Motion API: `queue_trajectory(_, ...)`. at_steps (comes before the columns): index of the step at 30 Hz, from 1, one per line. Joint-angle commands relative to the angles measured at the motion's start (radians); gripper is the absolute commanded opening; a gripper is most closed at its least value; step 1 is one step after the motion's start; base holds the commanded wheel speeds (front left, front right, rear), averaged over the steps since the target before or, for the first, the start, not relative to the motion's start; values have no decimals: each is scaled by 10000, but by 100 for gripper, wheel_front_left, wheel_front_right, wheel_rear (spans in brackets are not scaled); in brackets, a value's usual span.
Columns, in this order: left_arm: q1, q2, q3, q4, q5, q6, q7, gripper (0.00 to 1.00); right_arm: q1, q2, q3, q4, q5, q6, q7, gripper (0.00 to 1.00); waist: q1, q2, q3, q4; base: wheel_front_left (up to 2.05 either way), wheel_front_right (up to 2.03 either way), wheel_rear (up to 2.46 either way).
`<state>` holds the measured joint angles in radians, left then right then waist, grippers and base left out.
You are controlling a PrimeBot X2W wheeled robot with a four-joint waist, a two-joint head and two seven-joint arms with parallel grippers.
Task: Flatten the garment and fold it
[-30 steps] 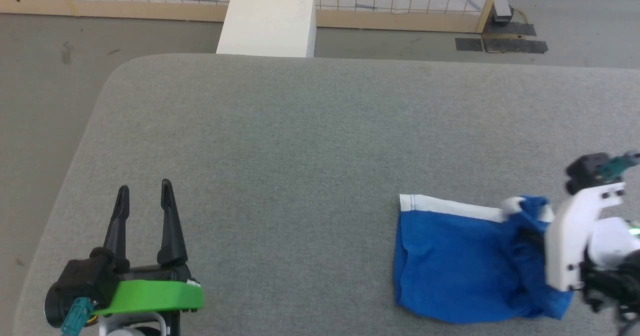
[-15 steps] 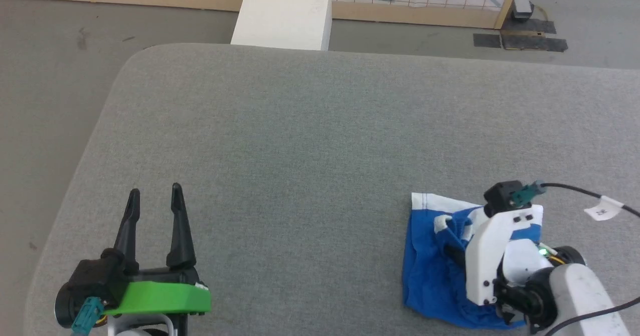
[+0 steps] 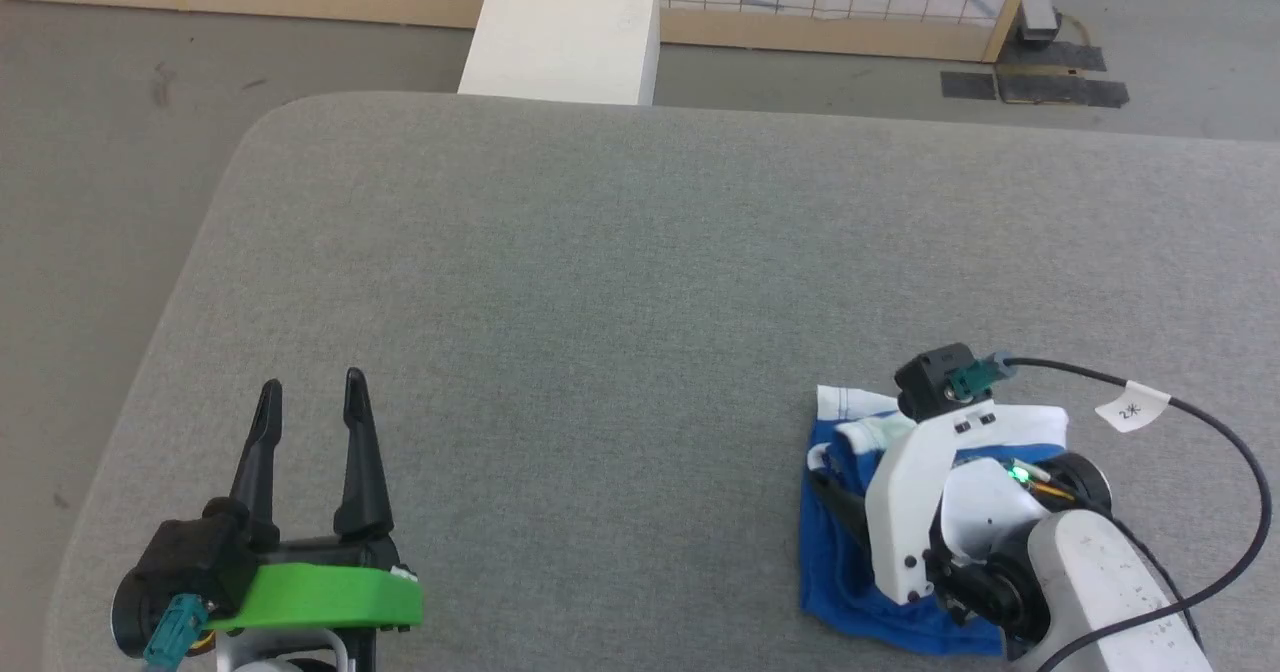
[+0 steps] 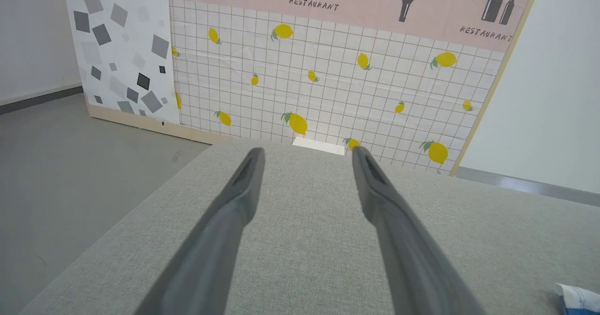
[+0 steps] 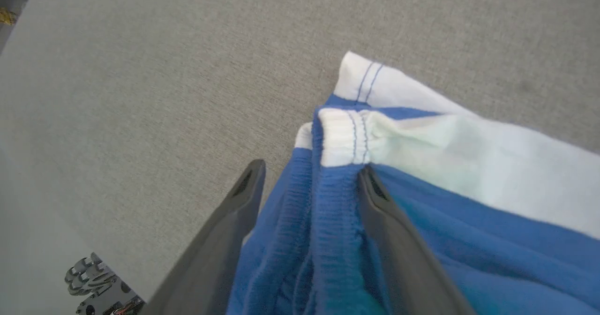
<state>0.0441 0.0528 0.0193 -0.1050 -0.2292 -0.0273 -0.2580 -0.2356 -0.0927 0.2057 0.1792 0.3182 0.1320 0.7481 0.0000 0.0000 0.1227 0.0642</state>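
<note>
The garment [image 3: 832,552], bright blue shorts with a white side stripe, lies bunched and doubled over at the near right of the grey table [image 3: 600,302]. My right gripper [image 5: 307,169] hangs low over it, open, with the gathered blue waistband [image 5: 335,198] and a white stripe end lying loose between its spread fingers. The white wrist bracket [image 3: 915,492] hides much of the cloth in the head view. My left gripper [image 3: 310,387] rests open and empty at the near left, far from the shorts. A corner of the garment [image 4: 576,298] shows at the left wrist view's lower right.
A white box [image 3: 565,27] stands on the floor past the table's far edge, before a tiled panel with lemons [image 4: 300,94]. A black cable with a paper tag [image 3: 1130,412] arcs over the table right of my right arm. The table's left edge runs straight near my left gripper.
My right gripper has carried the waistband end leftward over the shorts, doubling them, and its fingers have spread open. The head camera shifted slightly. My left gripper stayed put.
</note>
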Motion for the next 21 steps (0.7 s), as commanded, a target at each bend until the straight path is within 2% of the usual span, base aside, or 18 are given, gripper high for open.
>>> queue_trajectory(1, 135, -26, 25, 20, -40, -46, -38, 100, -174, -103, 146, -332, 76, -13, 35, 100, 0, 0, -117, -127, 0, 0, 0)
queue_trajectory(6, 190, -26, 70, 25, 26, -84, -38, 100, -64, -442, 502, -1719, 146, -13, 301, 100, 0, 0, -267, -405, 0, 0, 0)
queue_trajectory(10, 208, -26, 97, -4, 68, -99, -38, 100, 135, -597, 290, -2811, 62, -13, 402, 100, 0, 0, -320, -669, 0, 0, 0)
queue_trajectory(15, 180, -26, 92, -45, 125, -130, -38, 100, 575, -626, -875, -3867, -653, -13, 95, 100, 0, 0, -317, -911, 0, 0, 0)
queue_trajectory(21, 140, -26, 50, -55, 192, -160, -38, 100, 1660, -464, -2287, -3739, -1543, -13, 143, 100, 0, 0, -211, -1033, 0, 0, 0)
